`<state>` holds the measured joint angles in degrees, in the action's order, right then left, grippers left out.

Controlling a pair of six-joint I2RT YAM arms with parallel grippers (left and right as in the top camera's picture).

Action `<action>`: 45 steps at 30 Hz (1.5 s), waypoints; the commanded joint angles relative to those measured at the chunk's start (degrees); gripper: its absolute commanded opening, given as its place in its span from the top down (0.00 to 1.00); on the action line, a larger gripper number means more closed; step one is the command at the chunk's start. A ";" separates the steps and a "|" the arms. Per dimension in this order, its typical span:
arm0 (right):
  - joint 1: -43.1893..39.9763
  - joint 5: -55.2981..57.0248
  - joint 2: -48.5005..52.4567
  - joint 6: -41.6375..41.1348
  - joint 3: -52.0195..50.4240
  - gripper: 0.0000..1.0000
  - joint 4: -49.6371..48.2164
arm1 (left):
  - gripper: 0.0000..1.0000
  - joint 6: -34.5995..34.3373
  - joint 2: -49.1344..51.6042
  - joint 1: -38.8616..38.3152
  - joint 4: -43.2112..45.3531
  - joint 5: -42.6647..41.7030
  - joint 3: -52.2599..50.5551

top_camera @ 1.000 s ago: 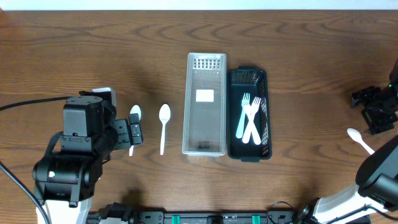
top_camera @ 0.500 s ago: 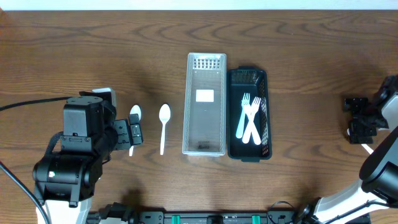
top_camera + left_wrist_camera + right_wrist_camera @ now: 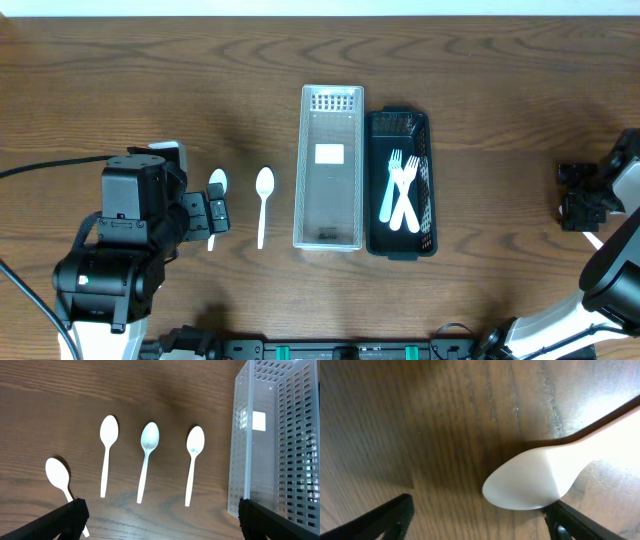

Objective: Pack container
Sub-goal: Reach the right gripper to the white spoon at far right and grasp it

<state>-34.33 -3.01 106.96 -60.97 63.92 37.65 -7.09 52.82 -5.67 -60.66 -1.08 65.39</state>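
Right wrist: jaws of my right gripper (image 3: 480, 516) stand wide, 1 spoon (image 3: 525, 485) bowl between them, ungripped; left gripper (image 3: 162, 516) jaws gape empty, left of the clear container (image 3: 280, 445).

My right gripper (image 3: 479, 515) sits spread above the dark brown wooden table (image 3: 420, 420). Between my black fingers (image 3: 395, 512) lies a white plastic spoon (image 3: 530, 485), bowl seemingly touching the right finger.

Nothing readable is showing in any view: the only label-like mark, a white rectangular sticker (image 3: 330, 154) sitting on the clear slotted container (image 3: 300, 190), is appearing blank from overhead and from the left wrist camera, with no letters, numbers or brand marks resolving on it.
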 commanded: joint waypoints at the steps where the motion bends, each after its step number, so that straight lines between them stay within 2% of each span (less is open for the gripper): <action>1: -1.09 0.20 0.85 -2.56 -2.73 0.20 -0.17 | 0.02 -0.11 -0.09 0.24 -0.15 0.48 1.11; 15: -3.69 0.22 0.85 -8.61 -6.03 0.26 -0.59 | 0.02 -0.11 -0.09 0.24 -0.15 0.48 1.11; 17: -4.15 0.20 0.85 -9.90 -6.03 0.31 -0.57 | 0.02 -0.11 -0.09 0.24 -0.17 0.48 1.11; 25: -6.40 3.23 0.85 -14.21 -6.03 0.28 -0.61 | 0.02 -0.13 -0.09 0.24 -0.17 0.48 1.11; 39: -8.79 4.50 0.85 -11.65 -6.03 0.41 4.87 | 0.02 -0.11 -0.09 0.24 -0.15 0.48 1.11; 42: -8.79 4.48 0.85 -11.13 -6.03 0.50 5.27 | 0.02 -0.13 -0.09 0.24 -0.15 0.48 1.11; 45: -8.79 4.50 0.85 -10.19 -6.03 0.53 5.46 | 0.02 -0.13 -0.09 0.24 -0.17 0.48 1.11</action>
<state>-42.59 -0.38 105.06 -72.66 60.40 43.03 -7.11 52.82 -5.67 -60.66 -1.08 65.39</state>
